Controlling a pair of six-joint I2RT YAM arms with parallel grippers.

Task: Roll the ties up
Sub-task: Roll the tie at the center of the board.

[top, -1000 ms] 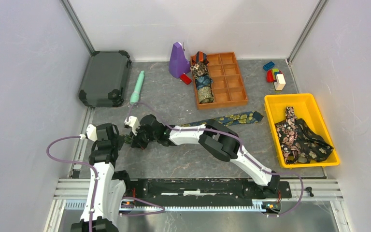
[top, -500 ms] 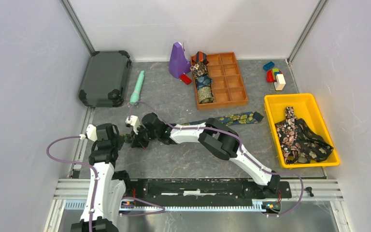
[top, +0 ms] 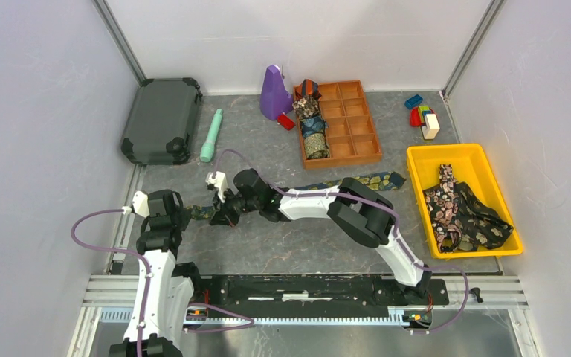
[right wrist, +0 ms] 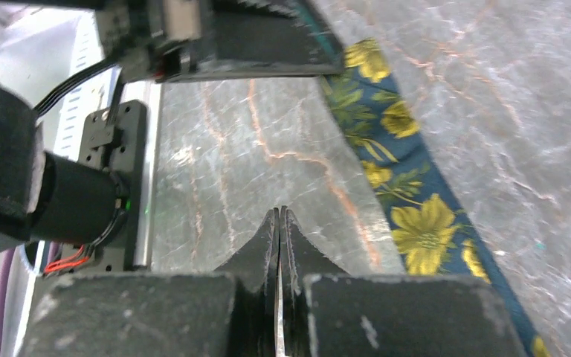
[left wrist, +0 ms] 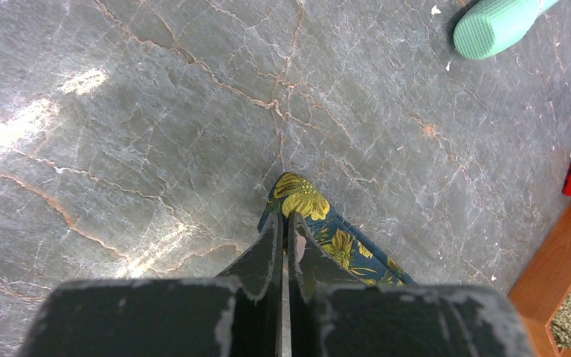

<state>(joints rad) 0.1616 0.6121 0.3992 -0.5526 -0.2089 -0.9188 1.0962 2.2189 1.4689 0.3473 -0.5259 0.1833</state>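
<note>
A navy tie with gold flowers point(top: 364, 181) lies across the table, running from the yellow bin side to my left gripper point(top: 186, 216). In the left wrist view the left gripper point(left wrist: 283, 218) is shut, and its tips pinch the tie's narrow end point(left wrist: 305, 202), which is held up above the table. My right gripper point(top: 221, 214) is shut and empty; in its wrist view point(right wrist: 279, 212) it is over bare table just beside the tie point(right wrist: 416, 223). Rolled ties point(top: 314, 126) sit in the wooden tray point(top: 375, 145). Loose black-pink ties point(top: 465, 212) lie in the yellow bin point(top: 420, 160).
A mint-green stick point(top: 210, 135) and a dark case point(top: 162, 119) lie at the back left. A purple object point(top: 273, 93) and a red block point(top: 286, 121) stand beside the tray. Coloured blocks point(top: 424, 119) sit at the back right.
My right gripper has moved right, away from the left gripper. The tie's narrow end now shows between them. The left arm has hardly moved.
</note>
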